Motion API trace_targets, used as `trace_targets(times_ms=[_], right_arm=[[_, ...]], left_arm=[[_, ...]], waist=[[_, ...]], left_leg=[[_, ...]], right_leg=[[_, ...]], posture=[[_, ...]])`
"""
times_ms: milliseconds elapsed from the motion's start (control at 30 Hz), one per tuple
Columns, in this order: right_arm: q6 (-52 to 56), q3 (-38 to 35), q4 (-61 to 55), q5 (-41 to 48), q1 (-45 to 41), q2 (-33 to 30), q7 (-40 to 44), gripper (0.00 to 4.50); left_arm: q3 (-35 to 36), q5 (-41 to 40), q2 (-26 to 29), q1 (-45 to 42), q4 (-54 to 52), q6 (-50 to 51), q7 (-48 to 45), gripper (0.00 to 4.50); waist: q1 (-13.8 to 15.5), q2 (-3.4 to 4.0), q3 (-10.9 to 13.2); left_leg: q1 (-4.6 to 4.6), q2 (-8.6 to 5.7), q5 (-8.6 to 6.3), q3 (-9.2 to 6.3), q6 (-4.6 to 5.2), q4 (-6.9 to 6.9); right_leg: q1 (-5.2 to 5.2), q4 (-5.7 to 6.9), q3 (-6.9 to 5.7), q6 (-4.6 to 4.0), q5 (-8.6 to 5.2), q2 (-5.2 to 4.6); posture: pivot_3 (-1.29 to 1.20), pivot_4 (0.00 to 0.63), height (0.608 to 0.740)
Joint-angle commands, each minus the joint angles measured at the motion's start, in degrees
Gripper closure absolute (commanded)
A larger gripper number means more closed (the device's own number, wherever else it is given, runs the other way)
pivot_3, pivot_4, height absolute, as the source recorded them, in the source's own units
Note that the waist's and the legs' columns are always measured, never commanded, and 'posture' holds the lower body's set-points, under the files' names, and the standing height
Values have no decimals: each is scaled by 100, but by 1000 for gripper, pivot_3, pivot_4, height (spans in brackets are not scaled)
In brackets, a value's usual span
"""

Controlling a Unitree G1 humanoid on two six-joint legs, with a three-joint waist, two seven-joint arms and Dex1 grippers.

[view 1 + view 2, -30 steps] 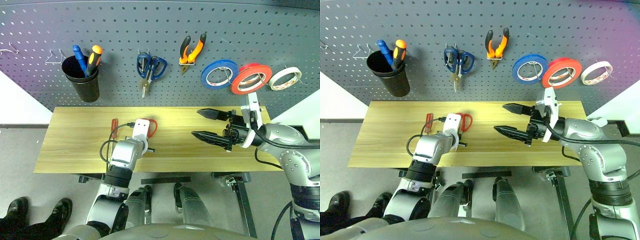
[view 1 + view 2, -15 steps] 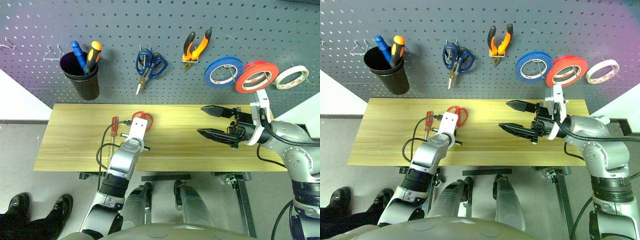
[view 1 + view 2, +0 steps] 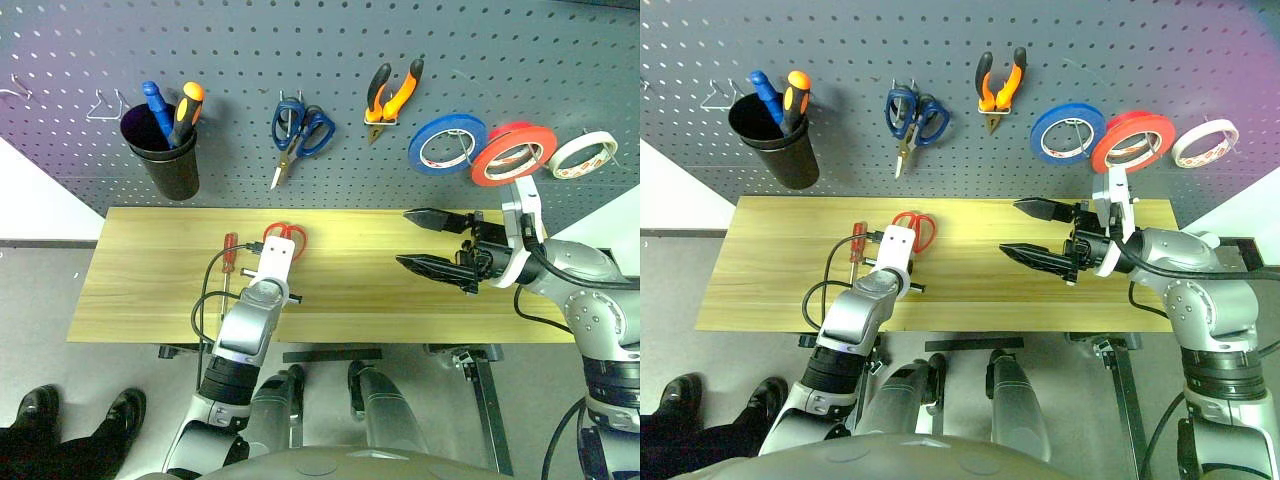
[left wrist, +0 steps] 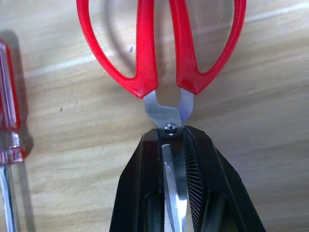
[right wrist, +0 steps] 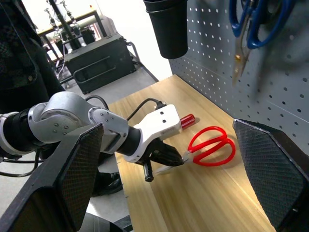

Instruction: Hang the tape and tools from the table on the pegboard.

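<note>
Red-handled scissors (image 4: 161,53) pinched by blades in left gripper (image 4: 175,145); right gripper (image 3: 425,240) wide, empty. Slippage risk: smooth steel.

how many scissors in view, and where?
2. The blue scissors hang on the pegboard, between the black cup and the pliers. The red scissors are over the table, blades clamped in the left gripper.

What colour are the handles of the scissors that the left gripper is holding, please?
Bright red. The scissors show best in the left wrist view, with the left gripper clamped on their blades.
</note>
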Motion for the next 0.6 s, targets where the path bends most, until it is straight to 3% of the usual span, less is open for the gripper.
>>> trace_targets(times_ms=[33,333,467,600], right_arm=[[-85,-55,-56,38,-71,-7,60,0],[-43,-22,48,35,-179,-21,118,0],[-48,-2,83,16,-213,-16,125,0],[-54,11,109,-1,-229,-8,122,0]], left_arm=[[22,-87,-27,-26,-304,-100,-151,4247],[-260,-61,586,-316,292,-1268,-957,4247],[-502,-161,721,-135,-48,-1263,-1355,4247],[-304,-253,657,-122,-66,-1013,-1362,4247]], waist=[[-1,0,-1],[-2,4,-4],[-4,4,-5],[13,4,-5]], left_leg=[[0,0,0,0,0,2],[2,-1,2,1,-3,15],[1,-1,2,2,-2,16],[1,-1,2,2,-2,16]], right_leg=[[0,1,0,1,0,0],[3,9,-1,2,11,0],[5,6,0,4,13,0],[4,7,0,4,13,0]], posture=[[-126,280,740],[-117,275,740],[-111,278,740],[-110,280,740]])
